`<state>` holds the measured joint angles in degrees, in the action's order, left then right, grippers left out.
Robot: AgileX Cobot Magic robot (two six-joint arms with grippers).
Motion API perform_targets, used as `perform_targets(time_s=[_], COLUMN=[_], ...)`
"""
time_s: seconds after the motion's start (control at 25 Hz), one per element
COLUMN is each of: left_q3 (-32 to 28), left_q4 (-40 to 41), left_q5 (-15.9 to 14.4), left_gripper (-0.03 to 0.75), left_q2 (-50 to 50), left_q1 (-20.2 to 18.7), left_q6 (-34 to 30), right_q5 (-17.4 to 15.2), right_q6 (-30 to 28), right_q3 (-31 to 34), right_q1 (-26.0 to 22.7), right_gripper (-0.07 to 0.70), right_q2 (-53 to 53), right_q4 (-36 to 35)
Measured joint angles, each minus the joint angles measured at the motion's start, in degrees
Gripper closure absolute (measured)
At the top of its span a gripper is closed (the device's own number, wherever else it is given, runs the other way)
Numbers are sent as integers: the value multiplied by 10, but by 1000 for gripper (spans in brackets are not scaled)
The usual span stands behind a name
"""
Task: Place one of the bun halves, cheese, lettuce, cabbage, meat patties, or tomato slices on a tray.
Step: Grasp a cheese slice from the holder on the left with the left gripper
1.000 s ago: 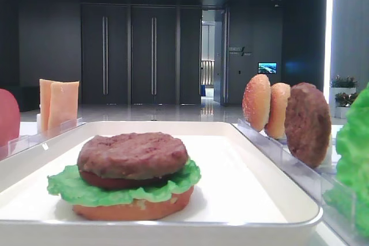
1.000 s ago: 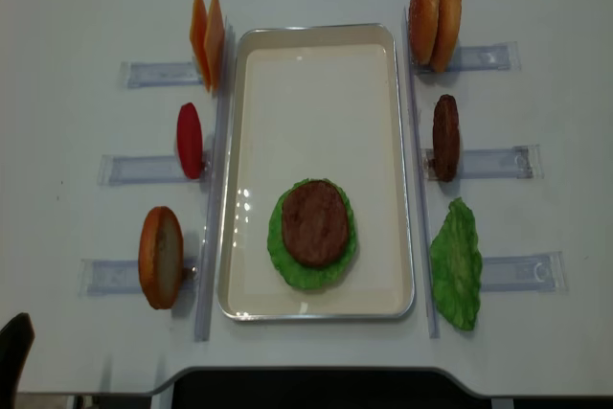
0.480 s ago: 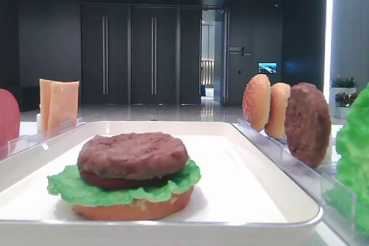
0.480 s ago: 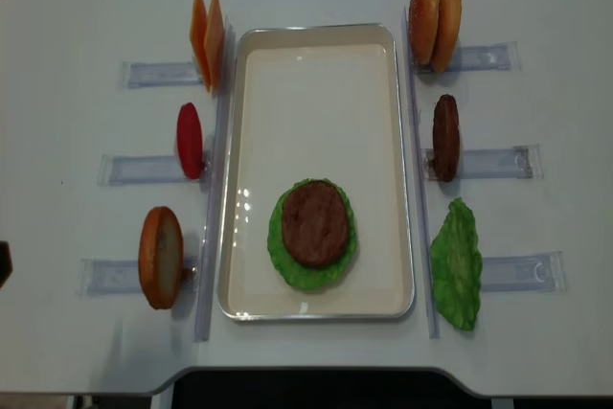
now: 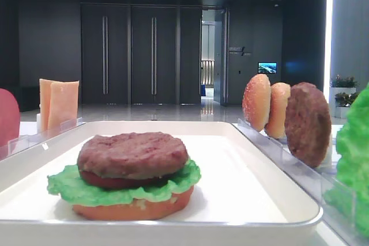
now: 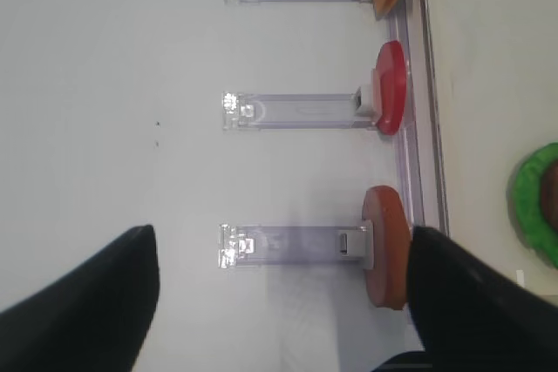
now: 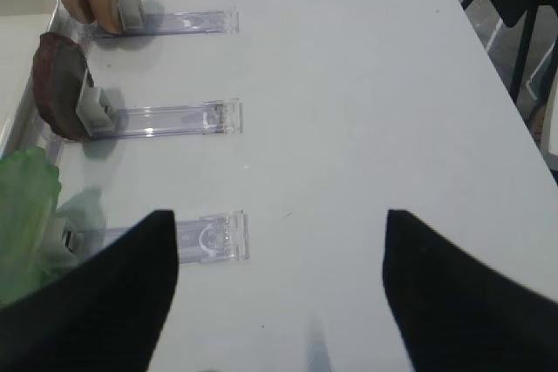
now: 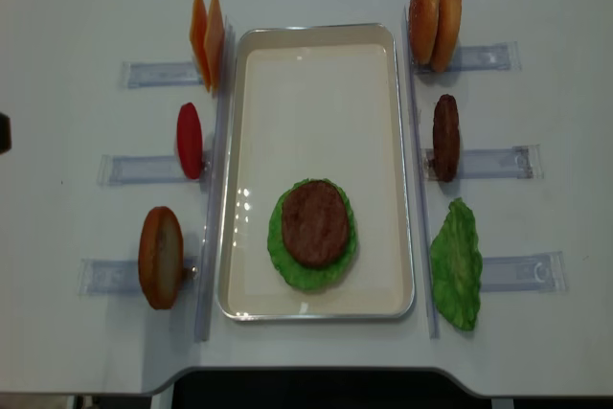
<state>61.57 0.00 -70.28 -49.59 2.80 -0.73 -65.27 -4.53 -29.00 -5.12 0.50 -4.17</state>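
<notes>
The white tray (image 8: pixel 316 74) holds a stack of bun base, lettuce, tomato and a meat patty (image 8: pixel 314 223) on top. Left of the tray, two cheese slices (image 8: pixel 207 35), a tomato slice (image 8: pixel 190 139) and a bun half (image 8: pixel 160 257) stand in racks. On the right stand two bun halves (image 8: pixel 434 12), a patty (image 8: pixel 445 137) and lettuce (image 8: pixel 456 263). My left gripper (image 6: pixel 283 302) is open over bare table, beside the left bun half (image 6: pixel 386 246). My right gripper (image 7: pixel 279 294) is open and empty, right of the lettuce (image 7: pixel 26 215).
Clear plastic racks (image 8: pixel 144 74) lie along both sides of the tray, with long clear strips (image 8: pixel 213 179) against its rims. A dark bit of the left arm (image 8: pixel 3 133) shows at the table's left edge. A dark chair (image 7: pixel 523 6) stands beyond the table's right edge.
In the overhead view the dark piece of the left arm has travelled along the table's left edge, from the near corner to about mid-depth. The food has not moved.
</notes>
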Motion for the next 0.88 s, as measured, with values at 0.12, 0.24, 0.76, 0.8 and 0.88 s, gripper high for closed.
perform_targets(time_s=[0.12,0.24,0.76,0.8,0.88], left_q3=[46,94,310,330,365], left_q4=[5,10,11,11,11], left_q5=[-9,-11,-11,-11,-11], left_gripper=[24,24,24,24,24], left_q2=[-58,-111,-368,-390,-433], left_q1=[0,0,0,0,0], left_q6=[-1,-1,-1,-1,-1], right_q5=[0,0,1,1,1], right_q6=[0,0,0,0,0], right_q3=[0,0,0,0,0], right_q1=[0,0,0,0,0], right_gripper=[155,155,155,155,155], right_q2=[0,0,0,0,0], right_q4=[0,0,0,0,0])
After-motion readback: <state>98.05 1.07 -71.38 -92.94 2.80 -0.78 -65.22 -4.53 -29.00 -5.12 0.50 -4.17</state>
